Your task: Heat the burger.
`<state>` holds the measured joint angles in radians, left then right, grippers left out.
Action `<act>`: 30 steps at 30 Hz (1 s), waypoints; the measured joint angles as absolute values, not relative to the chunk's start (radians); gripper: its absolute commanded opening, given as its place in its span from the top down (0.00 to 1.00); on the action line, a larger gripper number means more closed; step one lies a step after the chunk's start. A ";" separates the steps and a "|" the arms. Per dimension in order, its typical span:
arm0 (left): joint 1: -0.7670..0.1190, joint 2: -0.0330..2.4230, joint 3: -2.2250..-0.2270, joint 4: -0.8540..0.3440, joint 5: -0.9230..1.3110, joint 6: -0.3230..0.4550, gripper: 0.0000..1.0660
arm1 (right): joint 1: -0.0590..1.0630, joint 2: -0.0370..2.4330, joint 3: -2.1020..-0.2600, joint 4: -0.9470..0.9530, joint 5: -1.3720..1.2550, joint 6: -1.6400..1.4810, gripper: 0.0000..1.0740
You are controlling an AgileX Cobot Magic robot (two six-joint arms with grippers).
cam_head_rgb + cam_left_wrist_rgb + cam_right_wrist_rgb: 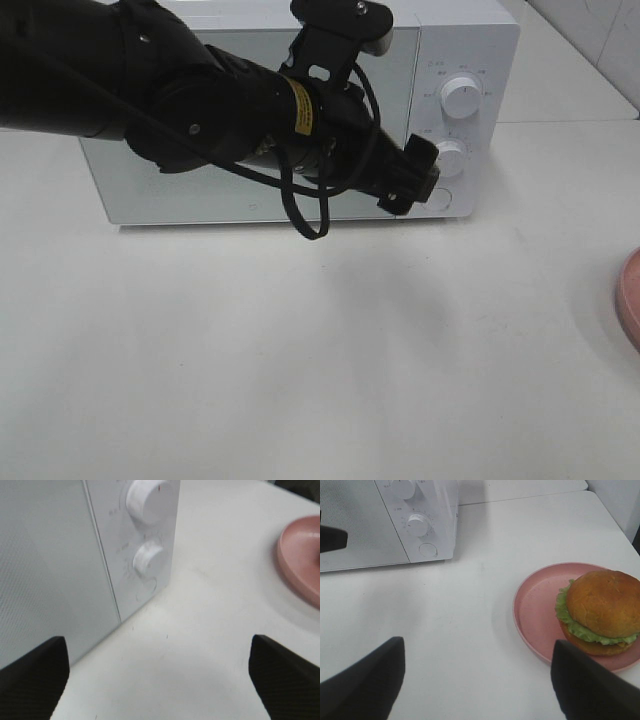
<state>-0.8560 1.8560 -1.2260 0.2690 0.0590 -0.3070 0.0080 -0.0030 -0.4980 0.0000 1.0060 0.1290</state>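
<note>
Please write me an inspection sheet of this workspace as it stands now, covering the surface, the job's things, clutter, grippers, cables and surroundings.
Surface: white table, bare in the middle.
Job's things: burger sits on the pink plate, toward one side of it; the plate rests on the table, apart from the microwave, whose door is closed.
Clutter: nothing seen.
Grippers: left gripper open and empty, in front of the microwave's control panel near the lower knob; right gripper open and empty, near the plate, not touching it.
Cables: black cable loops below the left arm, in front of the microwave door.
Surroundings: pale wall tiles behind the table.
</note>
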 measured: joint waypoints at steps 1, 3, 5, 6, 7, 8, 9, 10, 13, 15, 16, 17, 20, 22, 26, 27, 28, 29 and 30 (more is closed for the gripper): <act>-0.856 1.856 -1.226 0.269 0.059 -0.307 0.15 | 0.008 -0.003 -0.498 0.000 1.006 0.129 0.30; -0.869 1.838 -1.226 0.265 0.166 -0.307 0.15 | 0.008 -0.003 -0.498 0.000 1.006 0.129 0.30; -0.879 1.806 -1.226 0.239 0.317 -0.307 0.15 | 0.008 -0.003 -0.498 0.000 1.006 0.129 0.30; -0.879 1.806 -1.226 0.239 0.317 -0.307 0.15 | 0.008 -0.003 -0.498 0.000 1.006 0.129 0.30; -0.880 1.775 -1.226 0.215 0.386 -0.307 0.15 | 0.008 -0.003 -0.498 0.000 1.006 0.129 0.30; -0.880 1.775 -1.226 0.215 0.386 -0.307 0.15 | 0.008 -0.003 -0.498 0.000 1.006 0.129 0.30; -0.880 1.760 -1.226 0.202 0.412 -0.307 0.15 | 0.008 -0.003 -0.498 0.000 1.006 0.129 0.30; -0.880 1.734 -1.226 0.188 0.476 -0.307 0.15 | 0.008 -0.003 -0.498 0.000 1.006 0.129 0.30; -0.880 1.695 -1.226 0.164 0.580 -0.307 0.15 | 0.008 -0.003 -0.498 0.000 1.006 0.129 0.30; -0.880 1.672 -1.226 0.143 0.660 -0.306 0.15 | 0.008 -0.003 -0.498 0.000 1.006 0.129 0.30; -0.880 1.672 -1.226 0.143 0.660 -0.306 0.15 | 0.008 -0.003 -0.498 0.000 1.006 0.129 0.30; -0.880 1.661 -1.227 0.134 0.693 -0.303 0.15 | 0.008 -0.003 -0.498 0.000 1.006 0.129 0.30; -0.880 1.631 -1.227 0.114 0.818 -0.285 0.16 | 0.008 -0.003 -0.498 0.000 1.006 0.129 0.30; -0.880 1.626 -1.227 0.115 0.844 -0.282 0.16 | 0.008 -0.003 -0.498 0.000 1.006 0.129 0.30; -0.862 1.596 -1.227 0.098 0.945 -0.263 0.16 | 0.008 -0.003 -0.498 0.000 1.005 0.129 0.30; -0.862 1.596 -1.227 0.098 0.945 -0.263 0.16 | 0.008 -0.003 -0.498 0.000 1.005 0.129 0.30; -0.832 1.583 -1.227 0.082 0.976 -0.238 0.16 | 0.008 -0.003 -0.498 0.000 1.005 0.129 0.30; -0.817 1.577 -1.227 0.074 0.990 -0.221 0.16 | 0.008 -0.003 -0.498 0.000 1.005 0.129 0.30; -0.817 1.577 -1.227 0.074 0.990 -0.221 0.16 | 0.008 -0.003 -0.498 0.000 1.005 0.129 0.30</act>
<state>-0.8170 1.5770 -1.2270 0.0740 0.9900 -0.2210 0.0080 -0.0030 -0.4980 0.0000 1.0050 0.1290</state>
